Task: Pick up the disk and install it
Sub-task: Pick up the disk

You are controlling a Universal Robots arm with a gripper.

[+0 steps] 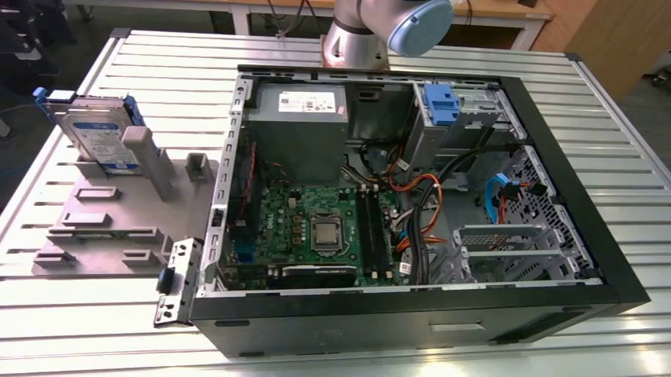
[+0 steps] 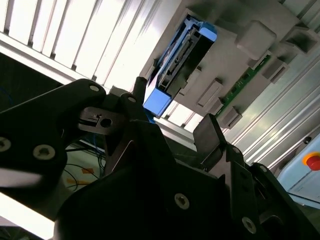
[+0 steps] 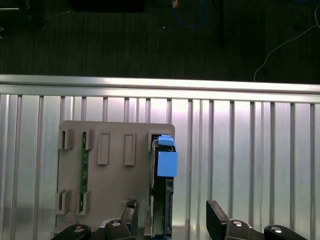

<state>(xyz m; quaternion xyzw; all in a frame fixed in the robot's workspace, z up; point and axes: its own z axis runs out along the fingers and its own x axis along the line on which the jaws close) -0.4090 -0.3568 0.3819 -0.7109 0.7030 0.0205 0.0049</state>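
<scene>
The disk (image 1: 100, 133) stands on edge in a grey holder plate (image 1: 105, 212) at the exterior view's left, its blue-and-white label showing and a blue carrier frame around it. In the first wrist view the disk (image 3: 162, 190) is seen edge-on from above, with a blue tab at its end. My gripper (image 3: 174, 220) is open and hovers above it without touching, one black finger (image 3: 131, 215) to each side of the disk's line. The second wrist view shows the disk (image 2: 182, 60) beyond my open gripper (image 2: 172, 120).
An open computer case (image 1: 587, 236) lies right of the holder, with a motherboard (image 1: 325, 228), cables and a drive bay holding a blue bracket (image 1: 445, 106). A green memory stick (image 3: 84, 165) sits in the holder. The slatted metal table (image 1: 157, 71) has a dark drop beyond its edge.
</scene>
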